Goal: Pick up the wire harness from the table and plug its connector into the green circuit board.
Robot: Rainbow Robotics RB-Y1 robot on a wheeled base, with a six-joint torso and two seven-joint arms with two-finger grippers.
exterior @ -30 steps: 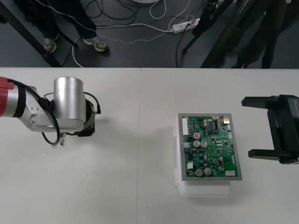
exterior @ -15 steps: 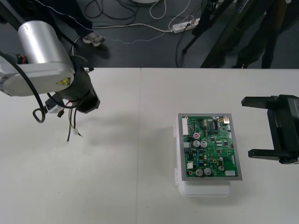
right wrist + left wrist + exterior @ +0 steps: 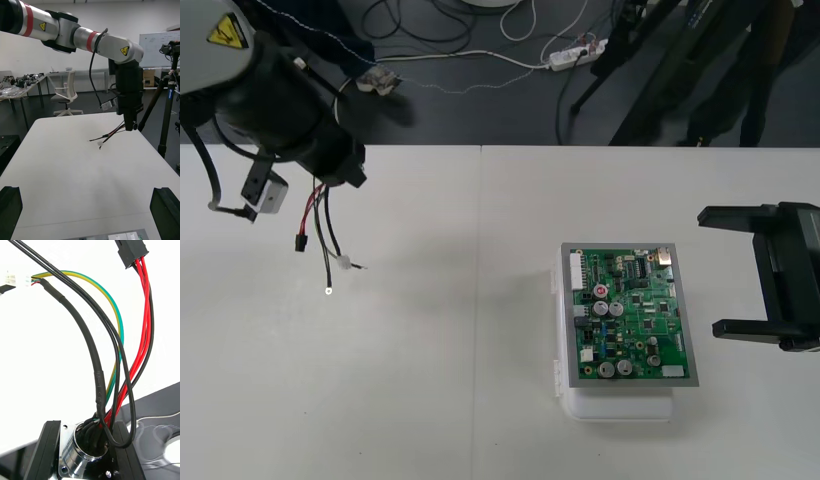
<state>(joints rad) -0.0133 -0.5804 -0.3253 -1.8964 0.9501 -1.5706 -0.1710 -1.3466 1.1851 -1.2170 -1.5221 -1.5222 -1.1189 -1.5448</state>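
Since left gripper (image 3: 338,172) is clamped on the harness (image 3: 323,225) socket (image 3: 80,459), plug (image 3: 300,243) dangling over the table's (image 3: 430,380) left side, pickup's done; carry to green board (image 3: 630,315) and plugging remain, right gripper (image 3: 750,272) parked, fingers apart.

Small wire harness (image 3: 325,235) of red, black and green-yellow wires, hanging in the air over the left part of the desk (image 3: 430,350), round metal socket (image 3: 84,450) clamped in the left pincer (image 3: 85,435), black plug (image 3: 131,253) dangling free, well apart from the green circuit board (image 3: 630,315), which lies flat on its white base (image 3: 620,405)
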